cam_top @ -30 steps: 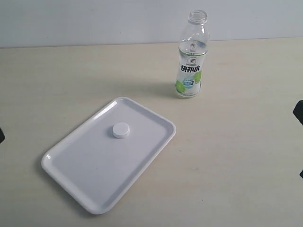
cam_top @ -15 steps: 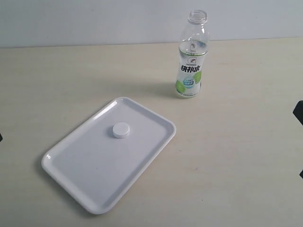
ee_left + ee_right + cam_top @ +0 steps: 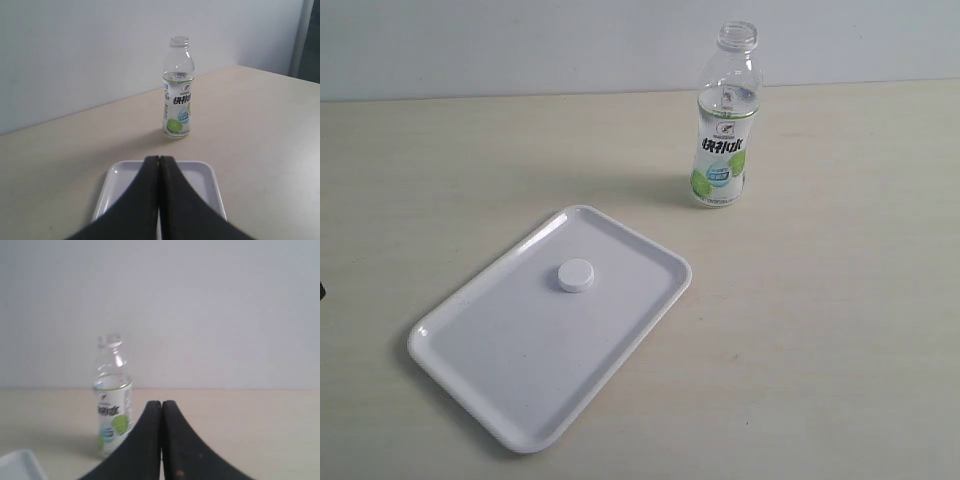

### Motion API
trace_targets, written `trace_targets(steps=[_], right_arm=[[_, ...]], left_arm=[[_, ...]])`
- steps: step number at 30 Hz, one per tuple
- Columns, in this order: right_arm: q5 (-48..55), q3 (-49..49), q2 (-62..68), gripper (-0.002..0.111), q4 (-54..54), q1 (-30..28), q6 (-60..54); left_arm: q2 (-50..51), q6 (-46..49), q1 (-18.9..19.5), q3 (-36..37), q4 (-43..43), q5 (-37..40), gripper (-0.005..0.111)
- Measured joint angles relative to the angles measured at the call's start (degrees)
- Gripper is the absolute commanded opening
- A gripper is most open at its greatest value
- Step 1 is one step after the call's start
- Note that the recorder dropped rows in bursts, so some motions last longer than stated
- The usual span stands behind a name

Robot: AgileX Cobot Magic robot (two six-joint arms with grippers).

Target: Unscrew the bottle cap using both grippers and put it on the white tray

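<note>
The white bottle cap (image 3: 575, 275) lies flat on the white tray (image 3: 500, 380), a little toward its far end. The clear bottle (image 3: 724, 120) stands upright and capless on the table beyond the tray. My left gripper (image 3: 159, 159) is shut and empty, held over the tray's (image 3: 212, 185) near end with the bottle (image 3: 177, 95) ahead; its jaws hide the cap. My right gripper (image 3: 161, 403) is shut and empty too, drawn back from the bottle (image 3: 113, 400), with a tray corner (image 3: 17, 462) in sight. Neither gripper shows in the exterior view.
The pale wooden table (image 3: 820, 330) runs back to a plain light wall (image 3: 520, 45). A dark sliver (image 3: 322, 291) sits at the left edge of the exterior view. A grey vertical strip (image 3: 299, 35) stands past the table's far corner in the left wrist view.
The dark part of the right arm at the right edge of the exterior view has withdrawn out of sight. The dark sliver at the left edge has shrunk. Cap, tray and bottle have not moved.
</note>
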Motion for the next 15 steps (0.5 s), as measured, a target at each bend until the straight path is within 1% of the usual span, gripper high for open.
trace_targets(steps=[2, 5, 9, 15], right_arm=[[3.2, 0.0, -4.0, 0.000, 0.4, -2.1, 0.0], [7.4, 0.0, -5.8, 0.000, 0.8, -4.4, 0.0], [9.4, 0.0, -5.9, 0.000, 0.8, -4.5, -0.1], [9.6, 0.0, -5.9, 0.000, 0.8, -4.6, -0.4]], left_arm=[[0.0, 0.0, 0.0, 0.0, 0.0, 0.0, 0.000], [-0.1, 0.0, 0.0, 0.0, 0.0, 0.1, 0.000], [-0.1, 0.0, 0.0, 0.1, -0.1, 0.1, 0.000], [-0.1, 0.0, 0.0, 0.1, -0.1, 0.1, 0.000]])
